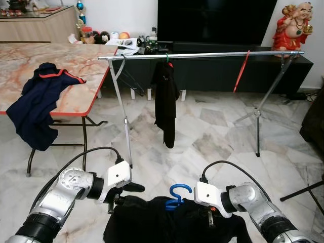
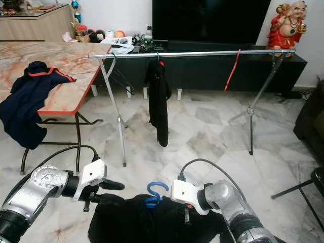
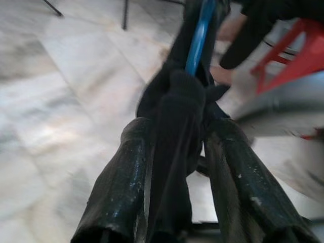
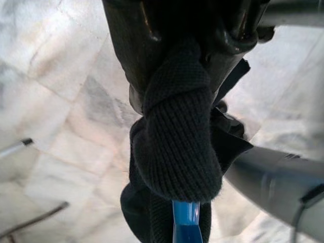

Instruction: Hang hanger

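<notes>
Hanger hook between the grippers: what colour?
Blue; the hanger hook shows best in the left eye view.

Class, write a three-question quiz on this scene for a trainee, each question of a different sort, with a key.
1. True or false: the blue hanger already hangs on the rail.
2. What does the right gripper clamp?
3. Which garment lies on the table? A) a navy one with red trim B) a white towel C) a yellow jacket

Key: 1 false, it is held low between the arms. 2 the black garment on the hanger. 3 A, the navy garment.
</notes>
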